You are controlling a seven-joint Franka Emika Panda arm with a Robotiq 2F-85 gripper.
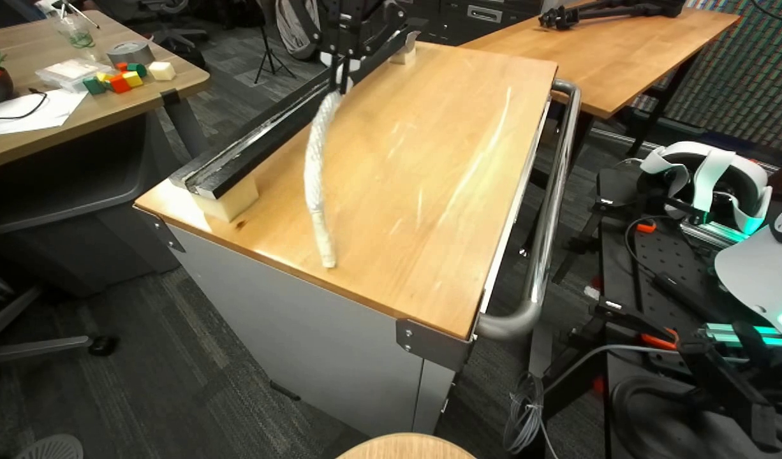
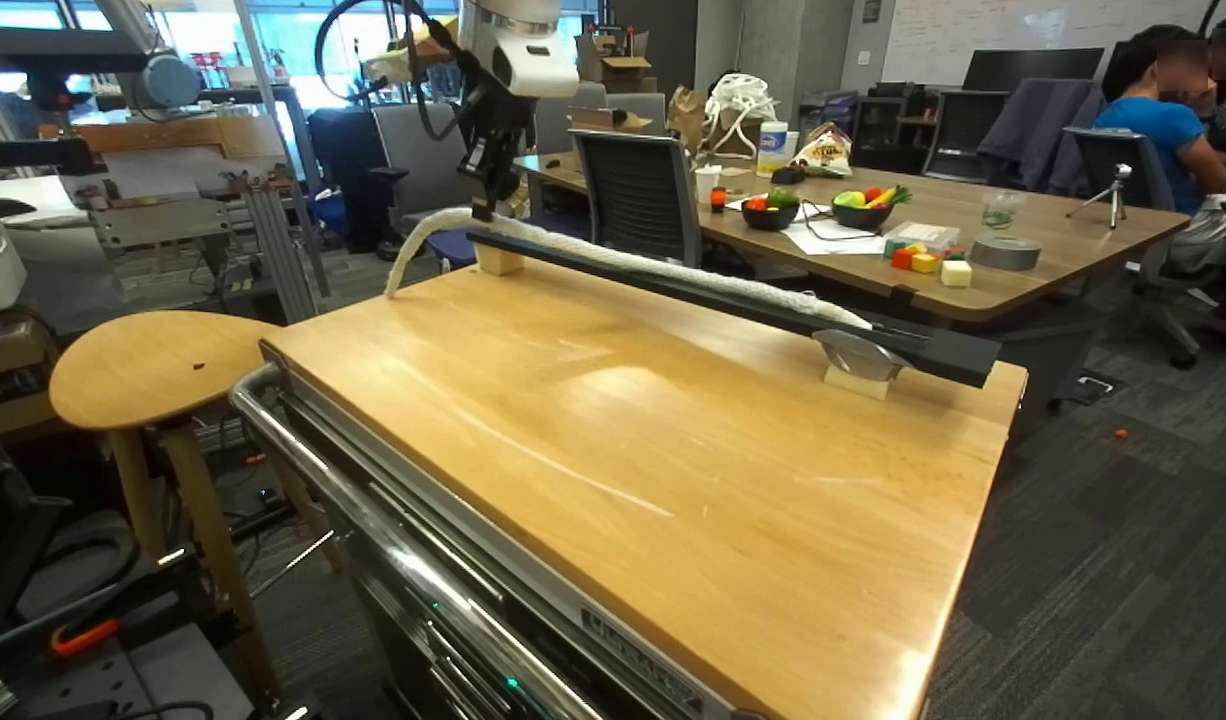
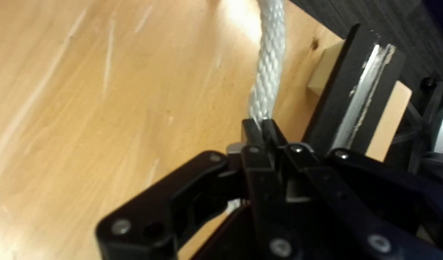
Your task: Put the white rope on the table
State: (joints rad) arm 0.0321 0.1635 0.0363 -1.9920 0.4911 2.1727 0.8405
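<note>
The white rope [image 1: 314,166] is held up by my gripper [image 1: 340,89], which is shut on it above the table [image 1: 423,223]. In an exterior view one rope end hangs down by the near table edge; I cannot tell whether it touches the top. In an exterior view the rope [image 2: 653,262] runs from the gripper [image 2: 483,212] along the black beam toward the grey blade-like piece; whether it rests on the beam is unclear. In the wrist view the rope [image 3: 270,54] leads away from the closed fingertips [image 3: 259,124], over the tabletop [image 3: 134,108].
A black grooved beam [image 1: 257,146] sits on pale blocks [image 1: 228,197] along one long table edge, also seen in the wrist view [image 3: 355,90]. A metal tube rail [image 1: 550,217] runs along the opposite edge. A round stool [image 2: 163,365] and a cluttered desk [image 2: 1053,225] stand nearby.
</note>
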